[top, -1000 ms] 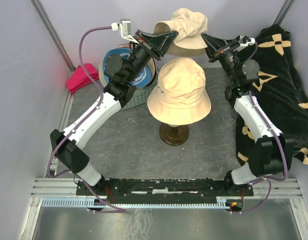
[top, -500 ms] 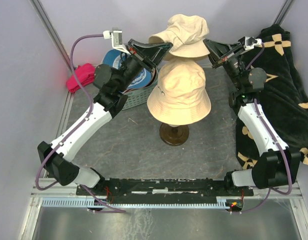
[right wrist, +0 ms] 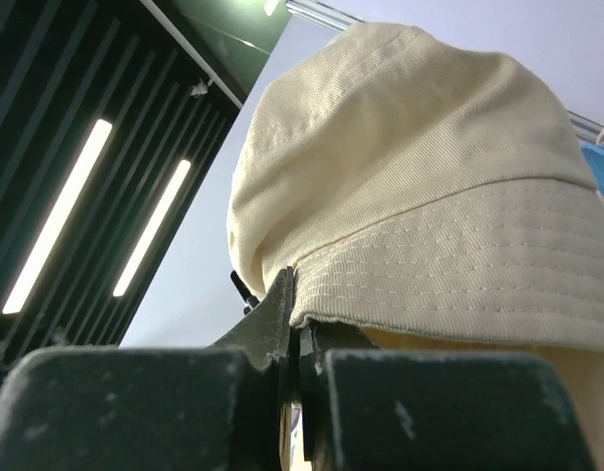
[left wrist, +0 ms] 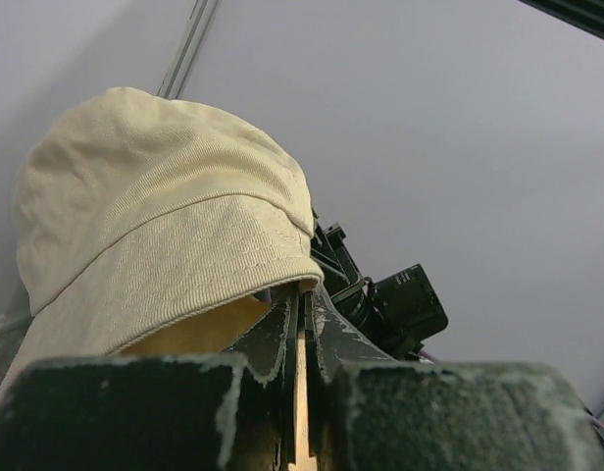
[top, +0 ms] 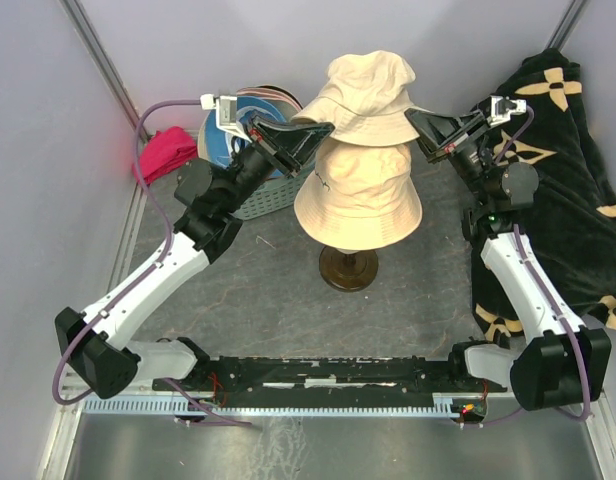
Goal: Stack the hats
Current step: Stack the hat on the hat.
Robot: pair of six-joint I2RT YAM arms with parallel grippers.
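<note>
**Top external: two arms pinch one cream hat above the stand**

Two arms rise from the near edge. The left arm bows out to the left, then slants in toward the far centre. The right arm mirrors it from the right. Between them a stand carries one cream hat, the lower hat. Just beyond and above it hangs a second cream hat, the held hat, whose brim overlaps the lower hat's crown; whether they touch cannot be told. The left gripper is clamped tight on the brim's left edge, and the right gripper on its right edge. Both wrist views show the jaws closed on fabric. Far left, a basket holds one blue hat; any others inside cannot be counted.
</note>
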